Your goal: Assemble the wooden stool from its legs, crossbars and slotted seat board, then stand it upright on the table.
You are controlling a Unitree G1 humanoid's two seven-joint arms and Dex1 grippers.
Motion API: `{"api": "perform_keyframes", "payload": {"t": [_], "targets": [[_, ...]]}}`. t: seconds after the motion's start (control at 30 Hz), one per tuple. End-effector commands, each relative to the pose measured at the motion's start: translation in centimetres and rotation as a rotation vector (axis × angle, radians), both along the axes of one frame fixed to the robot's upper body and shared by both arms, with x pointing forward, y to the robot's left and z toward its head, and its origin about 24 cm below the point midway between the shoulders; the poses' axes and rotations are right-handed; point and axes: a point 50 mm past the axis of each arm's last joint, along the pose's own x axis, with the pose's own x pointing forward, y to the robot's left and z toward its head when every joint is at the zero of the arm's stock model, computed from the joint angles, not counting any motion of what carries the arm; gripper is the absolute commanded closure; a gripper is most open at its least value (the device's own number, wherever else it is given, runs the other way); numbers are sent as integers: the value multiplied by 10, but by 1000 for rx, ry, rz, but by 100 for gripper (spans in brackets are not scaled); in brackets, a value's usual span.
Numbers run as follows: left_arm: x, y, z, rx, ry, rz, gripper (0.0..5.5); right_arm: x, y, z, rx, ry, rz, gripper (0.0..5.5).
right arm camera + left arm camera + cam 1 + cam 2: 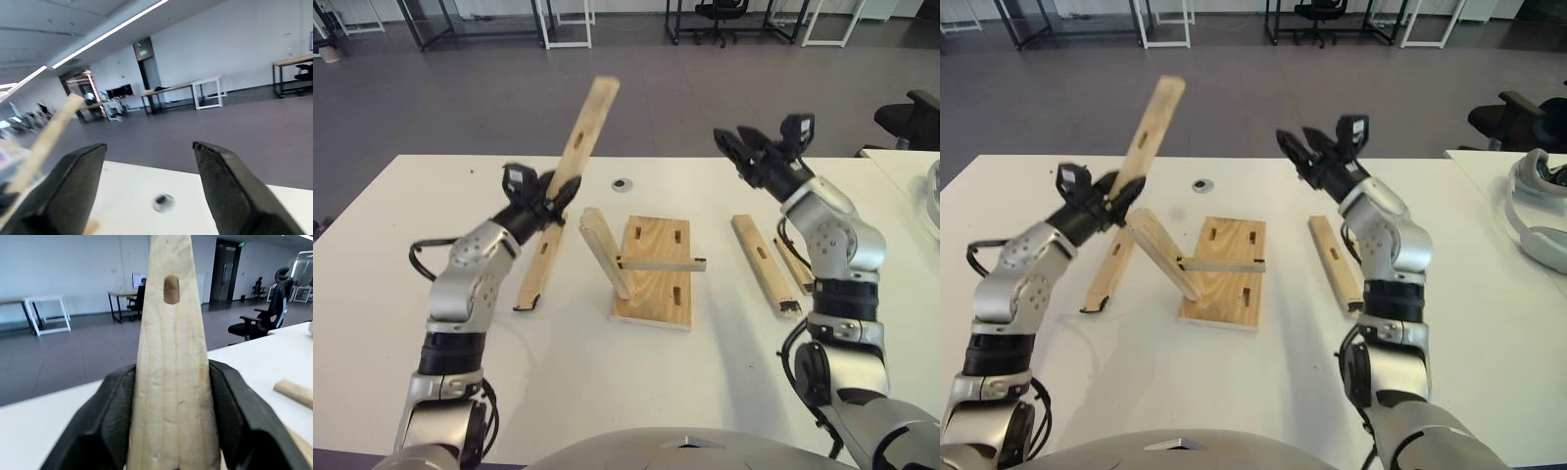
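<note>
Left pincer (562, 192) clamped low on a raised leg (590, 117), right pincer (732, 140) apart, empty, near the tabletop's (558, 372) far edge; the long overhang could twist the leg loose.

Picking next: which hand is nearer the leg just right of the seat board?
Right. The right hand hovers open past the far end of that leg; the left hand grips another leg left of the seat board.

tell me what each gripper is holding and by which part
The left gripper holds a long pale wooden stool leg near its lower end, fingers clamped on both sides. The right gripper is open and holds nothing.
</note>
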Motion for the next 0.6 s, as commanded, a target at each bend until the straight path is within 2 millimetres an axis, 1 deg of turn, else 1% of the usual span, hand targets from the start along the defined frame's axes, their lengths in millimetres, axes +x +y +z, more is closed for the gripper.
{"api": "perform_keyframes", "payload": {"t": [0.03, 0.1, 0.17, 0.37, 0.47, 0.5, 0.6], "targets": [[-1, -8, 37, 38, -185, -91, 342, 2, 40, 50, 253, -60, 220, 219], [-4, -20, 44, 73, -237, -153, 342, 1, 52, 60, 308, -59, 272, 219], [-7, -27, 45, 98, -260, -193, 342, 0, 58, 65, 346, -47, 303, 219], [-8, -32, 42, 210, -289, -243, 342, 1, 64, 71, 420, -13, 348, 219], [-7, -33, 40, 263, -296, -251, 342, -4, 67, 71, 411, -7, 376, 272], [-7, -33, 41, 260, -305, -252, 342, -5, 68, 71, 411, -5, 385, 296], [-8, -34, 43, 267, -324, -253, 342, -7, 67, 70, 440, 10, 390, 343]]}}
